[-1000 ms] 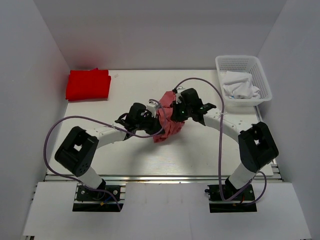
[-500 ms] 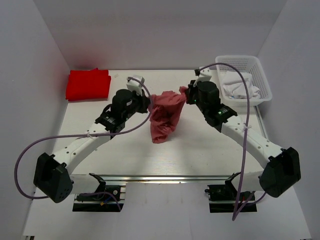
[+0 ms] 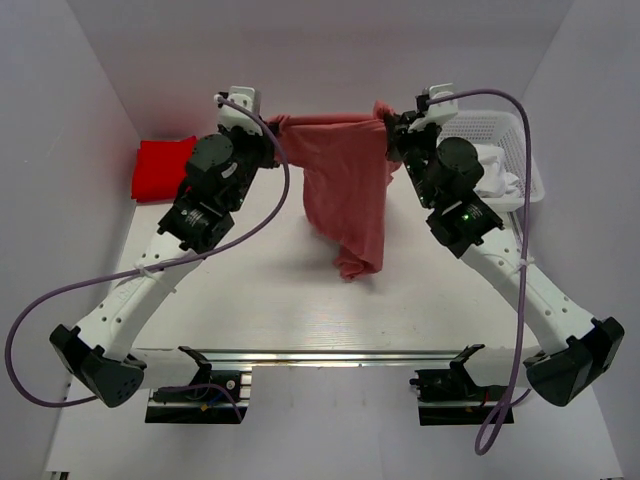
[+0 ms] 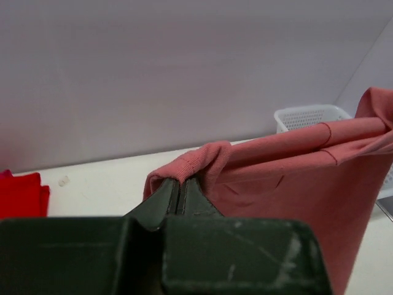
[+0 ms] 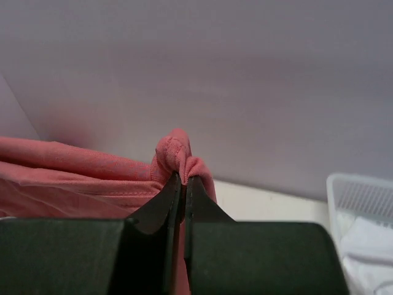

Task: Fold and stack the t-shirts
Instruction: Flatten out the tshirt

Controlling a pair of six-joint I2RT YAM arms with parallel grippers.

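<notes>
Pink t-shirt (image 3: 345,190) hangs between left pincer (image 3: 273,124) and right pincer (image 3: 384,114), both raised high, clamping it.

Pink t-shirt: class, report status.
Left gripper, right gripper shut on pink t-shirt, lifted, spread. Red t-shirt folded, far left. White basket close by right gripper.

Rose-pink tee (image 3: 345,180): lifted, top edge stretched taut between left tool (image 3: 270,125) and right tool (image 3: 385,118), each clamped on bunched hem. Body hangs creased, narrowing to lower tip. Red tee (image 3: 165,168): folded flat, far-left corner of bench (image 3: 250,290), well apart from pink.
</notes>
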